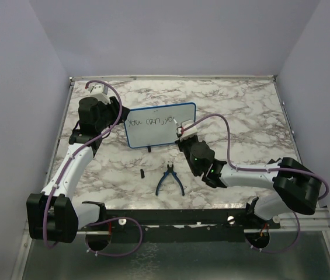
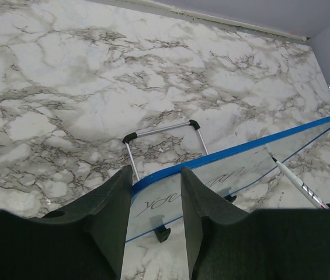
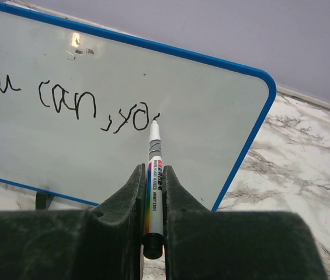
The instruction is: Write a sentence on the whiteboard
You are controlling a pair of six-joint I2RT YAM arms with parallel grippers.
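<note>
A: Status on the board?

B: The whiteboard [image 1: 159,125] stands upright on its black feet on the marble table [image 1: 246,111], writing face toward the arms. The sentence [image 3: 65,99] runs in one line across its upper half: "you can, yo", plus a short tick just past the o.

A: So not finished.

B: My reading: no. The last word breaks off midway, and the right part of the whiteboard is blank, so there is room for more. Rough guess, somewhere past half done. How long the sentence is meant to be, the pictures don't say.

A: Right side?

B: Right gripper [image 3: 154,173] is pressed together on the marker [image 3: 153,143], barrel pinched between the pads. The bare tip points at the whiteboard just under that tick. Touching or just off the surface: cannot tell.

A: Left?

B: Left gripper [image 2: 156,175] is at the whiteboard's upper left corner, jaws part-spread, blue frame passing between them. Whether the pads press the frame, I cannot tell. It looks like a steadying post.

A: Anything else about?

B: Blue-handled pliers [image 1: 169,179] lie flat in front of the whiteboard, well apart from it. A small black piece [image 1: 143,173] sits in front of the whiteboard's left half, too small to identify.

A: Left to do?

B: Finish the broken word, add whatever follows, and keep the line level toward the whiteboard's right edge.
</note>
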